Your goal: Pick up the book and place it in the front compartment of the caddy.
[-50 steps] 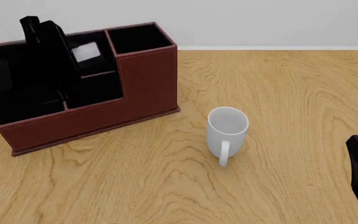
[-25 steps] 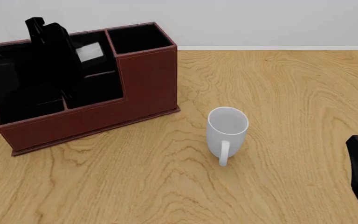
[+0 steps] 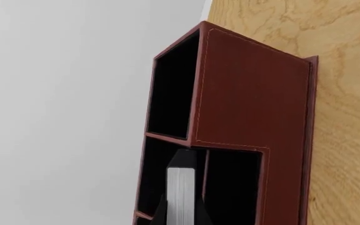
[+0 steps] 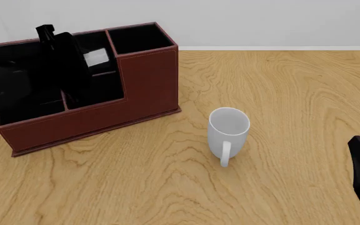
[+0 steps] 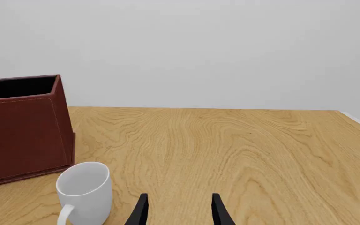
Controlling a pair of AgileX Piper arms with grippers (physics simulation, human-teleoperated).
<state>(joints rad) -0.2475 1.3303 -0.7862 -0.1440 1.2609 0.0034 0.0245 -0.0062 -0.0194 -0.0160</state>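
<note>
Left gripper clamped on the book, white page edge showing btwn the fingers in the wrist view, held tilted above the caddy interior, roughly over the divider btwn compartments, w/ the tall end compartment at approx 1 o'clock from it. Pickup judged done, carry mostly done; left to do: line up over the front compartment, lower in, release — exact compartment beneath hard to tell since black arm hides much of the inside. Right gripper apart, holding nothing, parked well away at approx 4 o'clock from the white mug, which stands just beside the caddy's near corner.
</note>
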